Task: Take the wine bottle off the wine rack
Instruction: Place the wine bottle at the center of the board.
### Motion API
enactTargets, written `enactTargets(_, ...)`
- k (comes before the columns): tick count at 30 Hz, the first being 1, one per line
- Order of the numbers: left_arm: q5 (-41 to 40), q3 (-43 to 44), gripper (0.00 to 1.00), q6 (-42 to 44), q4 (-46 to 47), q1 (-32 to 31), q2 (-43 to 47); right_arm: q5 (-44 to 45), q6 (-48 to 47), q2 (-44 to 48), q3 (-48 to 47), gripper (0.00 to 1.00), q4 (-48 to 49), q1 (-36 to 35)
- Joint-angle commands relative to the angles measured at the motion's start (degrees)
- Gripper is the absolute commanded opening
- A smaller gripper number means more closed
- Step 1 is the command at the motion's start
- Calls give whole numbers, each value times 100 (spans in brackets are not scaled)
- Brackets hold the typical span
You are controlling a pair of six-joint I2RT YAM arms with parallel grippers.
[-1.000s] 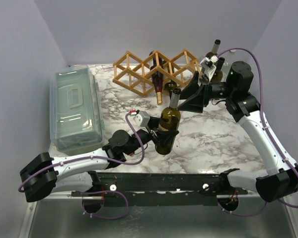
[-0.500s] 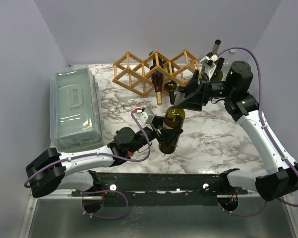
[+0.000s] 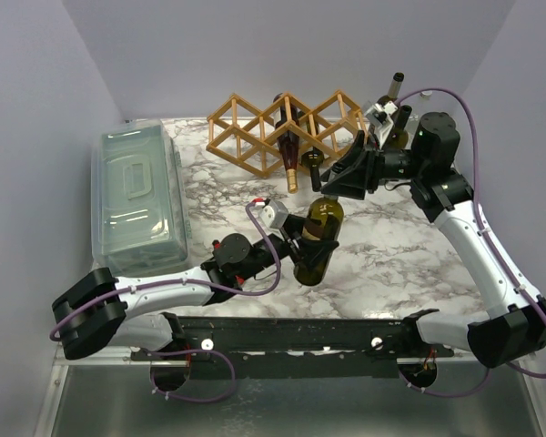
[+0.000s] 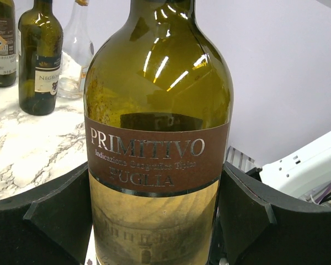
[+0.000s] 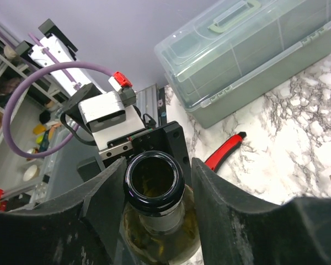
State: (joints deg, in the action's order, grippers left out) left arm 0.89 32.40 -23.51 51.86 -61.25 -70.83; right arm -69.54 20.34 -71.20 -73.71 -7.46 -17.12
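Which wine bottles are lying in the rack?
The dark bottle in the wine rack's middle cell, neck pointing outward, and the dark bottle beside it; the others are outside the rack.

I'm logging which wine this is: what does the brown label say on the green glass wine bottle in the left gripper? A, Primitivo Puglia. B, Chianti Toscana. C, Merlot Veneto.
A: the left wrist view shows PRIMITIVO above PUGLIA on the brown label of the green glass wine bottle held by the left gripper.
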Motion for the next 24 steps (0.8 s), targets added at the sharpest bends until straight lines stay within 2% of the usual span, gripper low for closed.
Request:
enactTargets(1, 131, 327, 0, -110, 829, -39, 30, 81, -182, -30, -32, 46, -184, 25)
enactTargets(2, 131, 317, 0, -110, 836, -43, 17, 81, -217, -28, -43, 39, -214, 25)
enactTargets(5, 157, 315, 0, -160, 866, -34, -34, 136, -565, -5, -173, 9, -546, 25)
enactTargets(6, 166, 307, 1, -191, 875, -28, -51, 209, -793, 7, -271, 3, -735, 25)
enactTargets(7, 174, 290, 11, -237, 884, -35, -59, 273, -944, 21, -357, 1, -926, 25)
enactTargets(8, 184, 269, 25, -286, 899, -36, -64, 326, -1101, 35, -415, 0, -1069, 25)
enactTargets(9, 145, 238, 46, -372, 900, -29, -58, 383, -1223, 53, -458, 0, -1201, 29)
enactTargets(10, 109, 210, 58, -464, 900, -27, -47, 410, -1313, 71, -474, 0, -1285, 25)
enactTargets(14, 208, 45, 98, -685, 911, 23, 56, 384, -1644, 139, -453, 0, -1545, 46)
enactTargets(24, 1025, -518, 99, -1056, 898, 365, 466, 624, -2875, 356, -486, 0, -2383, 316)
